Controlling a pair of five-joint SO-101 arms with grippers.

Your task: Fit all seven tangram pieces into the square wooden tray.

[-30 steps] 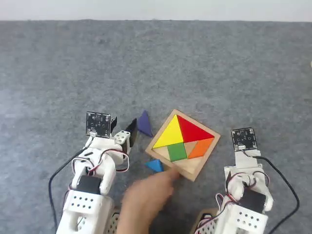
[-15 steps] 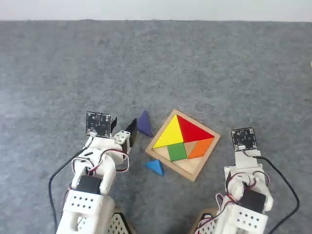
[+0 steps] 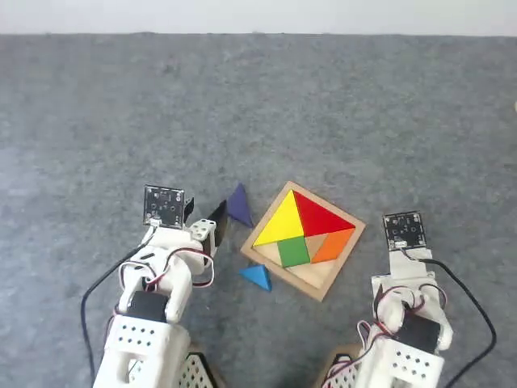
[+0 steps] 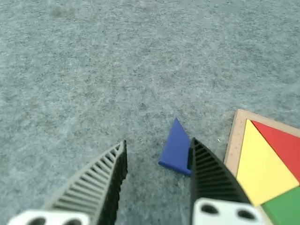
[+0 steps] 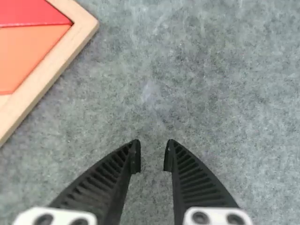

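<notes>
From above, the square wooden tray (image 3: 317, 284) sits turned like a diamond on the grey felt worktop (image 3: 363, 105), between the two arms. It holds a yellow triangle (image 3: 279, 222), a red triangle (image 3: 321, 217), a green square (image 3: 293, 252) and an orange piece (image 3: 333, 245), with bare wood showing along its near edges. Two pieces lie loose on the felt on the left arm's side: a dark blue triangle (image 3: 238, 204) near the tray's left corner, just past the left jaws, and a light blue triangle (image 3: 257, 276) just beside the tray's near-left edge. The right arm (image 3: 408, 315) stands apart from the tray. In the left wrist view, the left jaws are spread wide and empty above the felt. The dark blue triangle (image 4: 176, 146) lies flat between them, close against one finger, which hides one of its corners. Beyond it are the tray rim (image 4: 233, 138), the yellow triangle (image 4: 262, 164) and the red triangle (image 4: 286, 140). In the right wrist view, the right jaws are parted by a narrow gap, holding nothing, over bare felt. The tray's corner (image 5: 51, 61), with red and orange inside, lies well off to one side.
</notes>
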